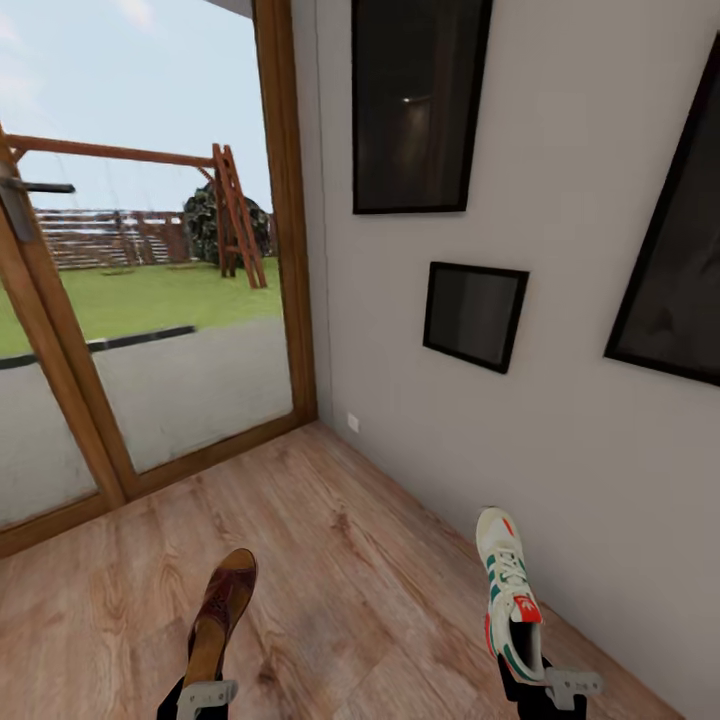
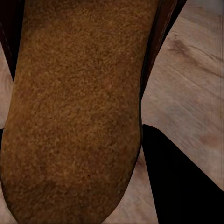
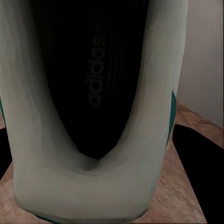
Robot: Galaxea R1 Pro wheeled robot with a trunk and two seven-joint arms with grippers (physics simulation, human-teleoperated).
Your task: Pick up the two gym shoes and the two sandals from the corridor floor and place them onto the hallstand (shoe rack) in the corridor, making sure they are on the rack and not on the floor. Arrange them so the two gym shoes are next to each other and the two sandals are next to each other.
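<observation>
Left gripper (image 1: 207, 690): pinched a brown sandal (image 1: 220, 612) by its heel.
Right gripper (image 1: 545, 685): pinched a gym shoe (image 1: 510, 590) by its heel, near the wall (image 1: 560, 250).

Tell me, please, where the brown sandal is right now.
In the head view the sandal sits low on the left, held above the wood floor by the left gripper.

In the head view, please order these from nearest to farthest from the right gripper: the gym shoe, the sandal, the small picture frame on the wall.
1. Gym shoe: held in the right gripper.
2. Sandal: across at the left gripper.
3. Small picture frame: up on the wall ahead.
</observation>
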